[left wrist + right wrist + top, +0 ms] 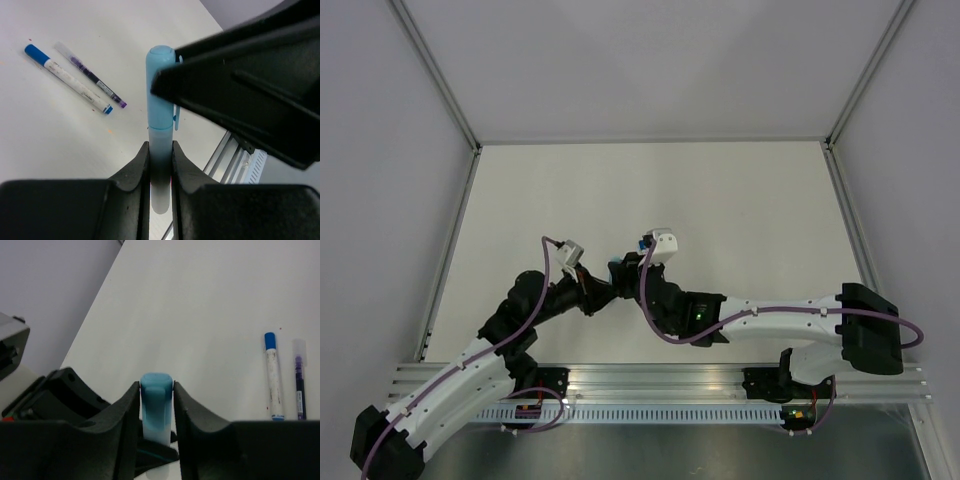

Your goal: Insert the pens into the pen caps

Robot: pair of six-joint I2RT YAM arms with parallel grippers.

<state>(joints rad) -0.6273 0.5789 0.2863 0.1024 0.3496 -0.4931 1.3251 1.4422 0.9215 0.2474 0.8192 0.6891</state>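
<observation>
Left gripper [160, 155]: clamped on the pale barrel of a pen [160, 139], one finger pressing either side, so the pen stands up out of the jaws in the left wrist view.
Right gripper [156, 390]: clenched on the light-blue cap [160, 85], a finger on each side of it.
Held pen and cap: the light-blue cap sits over the top end of the pale barrel, its lower rim meeting the barrel just above the left fingers. The clip runs down one side. How deep the tip sits inside cannot be told.
Where the pair is: held in the air between the two arms, above the near middle of the table [720, 200]. From the top camera only a speck of light blue shows where the two grippers meet.
White-barrelled pen [70, 82]: lies flat on the table, well apart from both grippers, with a dark blue cap [35, 51] on one end and a small blue tip at the other.
Purple pen [97, 85]: lies just beside the white-barrelled one and nearly parallel to it, not touching. It has a dark barrel and a see-through cap [64, 50] at the same end as its neighbour's blue cap.
Grippers to each other: very close, the right fingers directly above the left ones along the same pen.
</observation>
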